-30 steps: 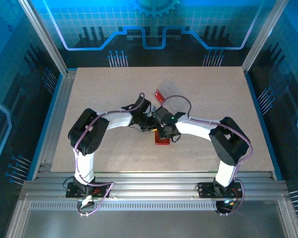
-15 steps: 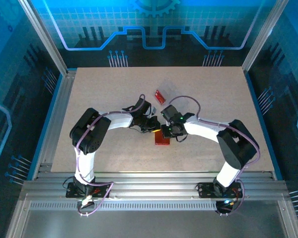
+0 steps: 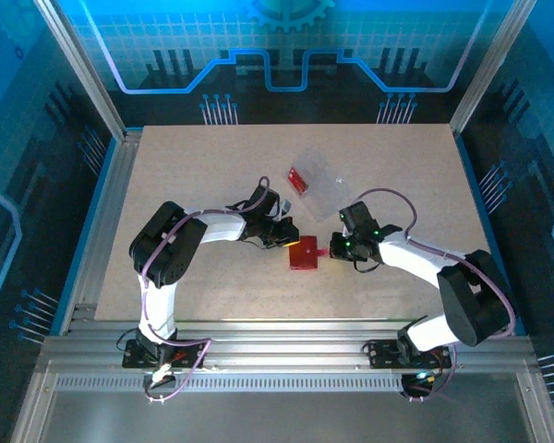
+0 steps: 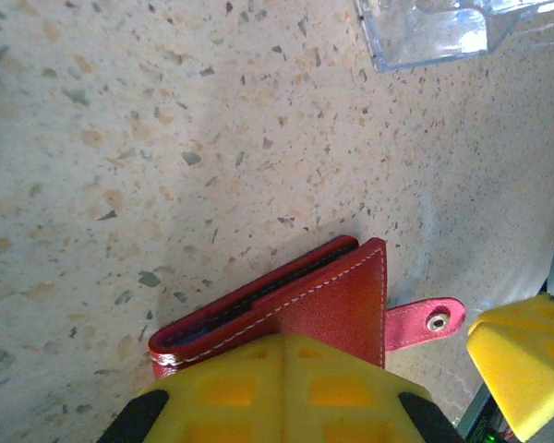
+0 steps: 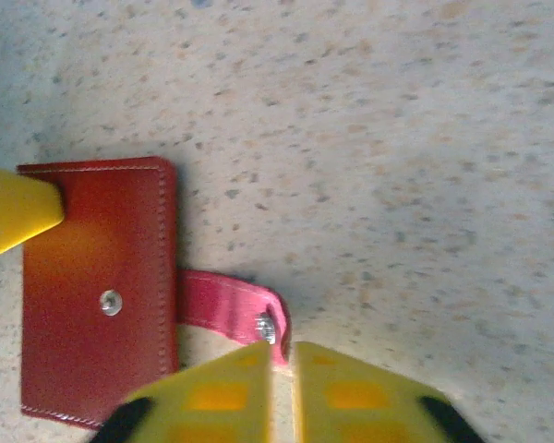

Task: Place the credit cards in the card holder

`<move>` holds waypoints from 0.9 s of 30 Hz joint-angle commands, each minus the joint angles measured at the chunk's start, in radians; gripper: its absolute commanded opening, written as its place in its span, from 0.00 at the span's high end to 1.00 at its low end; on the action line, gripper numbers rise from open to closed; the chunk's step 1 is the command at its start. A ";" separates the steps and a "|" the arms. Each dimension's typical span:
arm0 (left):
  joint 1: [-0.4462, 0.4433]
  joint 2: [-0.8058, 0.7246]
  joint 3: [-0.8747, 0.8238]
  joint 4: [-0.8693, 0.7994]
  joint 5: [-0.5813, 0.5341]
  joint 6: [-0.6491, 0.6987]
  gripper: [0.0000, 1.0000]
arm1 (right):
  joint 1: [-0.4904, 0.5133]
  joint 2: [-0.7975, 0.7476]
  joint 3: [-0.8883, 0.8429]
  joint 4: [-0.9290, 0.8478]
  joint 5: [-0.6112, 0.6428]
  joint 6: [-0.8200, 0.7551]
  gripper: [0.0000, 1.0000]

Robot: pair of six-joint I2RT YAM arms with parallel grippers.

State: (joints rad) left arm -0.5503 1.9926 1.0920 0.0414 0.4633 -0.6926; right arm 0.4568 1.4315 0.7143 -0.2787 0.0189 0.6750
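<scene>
Biggest change from a second ago is my right arm [image 3: 415,258]. It was hunched over the middle of the table [image 3: 194,175] and has now swung out to the right, with its elbow much closer to the right edge. My left arm [image 3: 212,226] has hardly shifted.

With the right arm out of the way, the clear bag [image 3: 323,180] is uncovered. It lies behind the card holder [image 3: 304,252], which sits in about the same central spot but is now in full view instead of half hidden.

My left gripper [image 4: 282,341] is closed, its yellow fingers at the card holder's far left corner. I can't tell if it's actually pinching it.

My right gripper [image 5: 282,355] has backed off to just right of the holder, with only a thin slit between its fingers.

The red card [image 3: 298,180] is at the bag's left end, same as before.

The clasp tab [image 5: 226,309] now sticks out to the right, its tip right at my right fingertips. I can't tell whether it's gripped.
</scene>
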 commanded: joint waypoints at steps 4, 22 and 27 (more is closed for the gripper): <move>-0.003 0.062 -0.078 -0.104 -0.072 -0.013 0.92 | 0.091 -0.116 0.069 -0.170 0.246 0.041 0.68; -0.011 0.063 -0.077 -0.116 -0.089 -0.016 0.92 | 0.184 0.260 0.306 -0.041 -0.073 0.064 0.84; -0.011 0.062 -0.076 -0.118 -0.093 -0.017 0.92 | 0.127 0.210 0.208 -0.050 0.009 0.125 0.75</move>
State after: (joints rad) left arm -0.5503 1.9896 1.0740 0.0772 0.4683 -0.7086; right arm 0.6167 1.6749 0.9665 -0.3195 -0.0151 0.7525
